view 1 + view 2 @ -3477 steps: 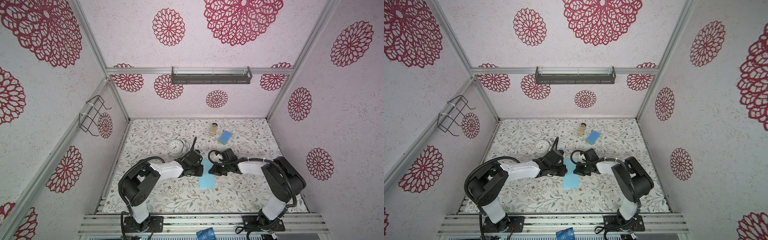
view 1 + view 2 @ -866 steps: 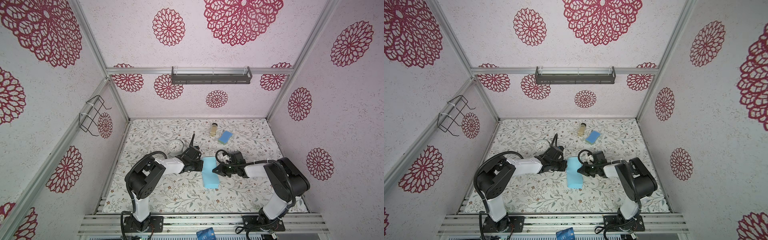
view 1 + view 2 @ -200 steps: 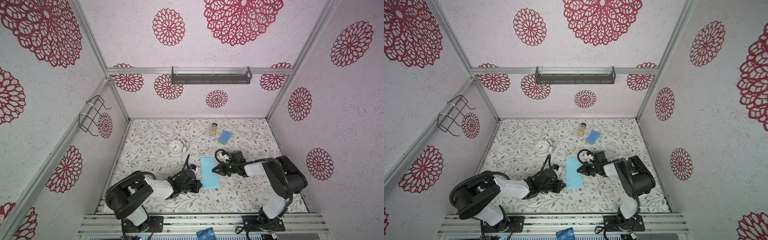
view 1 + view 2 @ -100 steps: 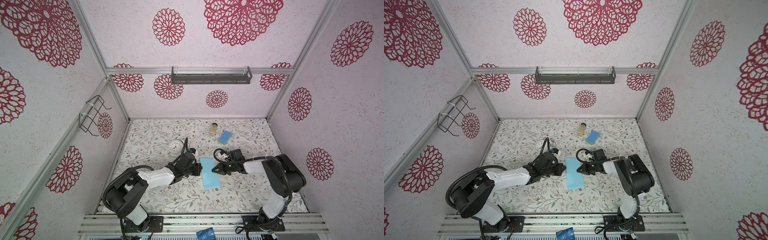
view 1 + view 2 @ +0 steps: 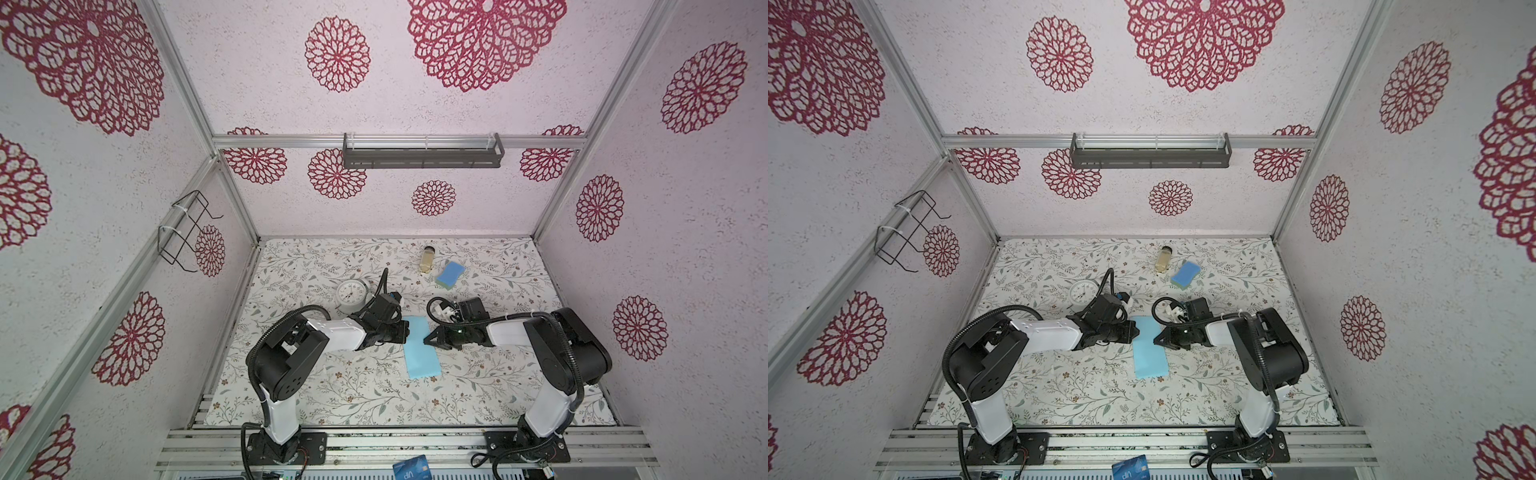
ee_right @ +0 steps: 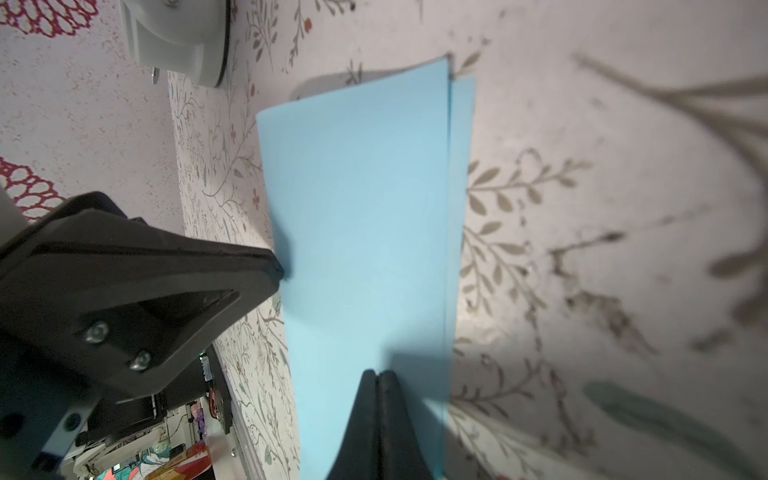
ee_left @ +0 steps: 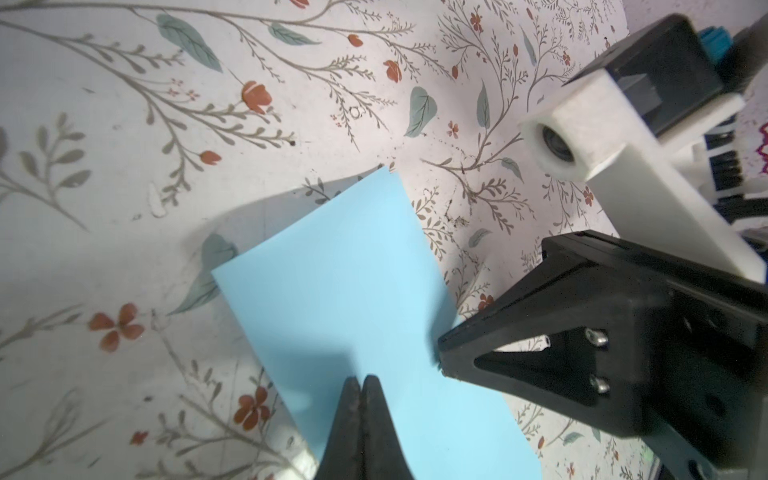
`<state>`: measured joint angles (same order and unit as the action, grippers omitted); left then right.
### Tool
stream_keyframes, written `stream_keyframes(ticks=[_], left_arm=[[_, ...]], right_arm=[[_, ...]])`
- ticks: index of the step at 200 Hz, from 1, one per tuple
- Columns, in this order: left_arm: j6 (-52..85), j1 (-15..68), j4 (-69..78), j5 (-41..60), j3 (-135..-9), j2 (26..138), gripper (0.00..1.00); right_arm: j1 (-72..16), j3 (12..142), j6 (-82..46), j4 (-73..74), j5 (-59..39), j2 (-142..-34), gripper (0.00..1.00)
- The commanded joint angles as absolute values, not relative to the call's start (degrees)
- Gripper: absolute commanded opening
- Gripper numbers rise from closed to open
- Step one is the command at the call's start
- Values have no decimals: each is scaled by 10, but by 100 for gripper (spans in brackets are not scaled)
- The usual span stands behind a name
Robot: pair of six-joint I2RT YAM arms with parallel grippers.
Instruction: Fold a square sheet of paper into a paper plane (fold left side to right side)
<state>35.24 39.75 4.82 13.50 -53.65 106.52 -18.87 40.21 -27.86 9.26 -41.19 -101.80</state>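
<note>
While jaws meet, left end effector [image 7: 360, 381] and right end effector [image 6: 377, 376] seemingly press paper [image 5: 422, 357].

The only lettering that can be read is on a dark blue card [image 5: 410, 471] at the near edge of both top views, in front of the metal rail [image 5: 374, 440] that borders the counter [image 5: 332, 395]. The card [image 5: 1130, 468] carries large white letters, "VIP", seen at a slant. Smaller print beside them is too fine to make out. The white clock [image 5: 351, 293] on the counter has dark marks around its dial, but they are too small to read.
</note>
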Motion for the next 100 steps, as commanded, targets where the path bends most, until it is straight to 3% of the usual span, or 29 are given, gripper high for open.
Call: stream_keyframes(ticks=[1, 100], left_arm=[[342, 393, 45, 134, -541, 1085, 0], [348, 393, 42, 108, -518, 1101, 0]], right_arm=[[-185, 378, -261, 8, -268, -1063, 0], [-204, 428, -301, -34, -311, -958, 0]])
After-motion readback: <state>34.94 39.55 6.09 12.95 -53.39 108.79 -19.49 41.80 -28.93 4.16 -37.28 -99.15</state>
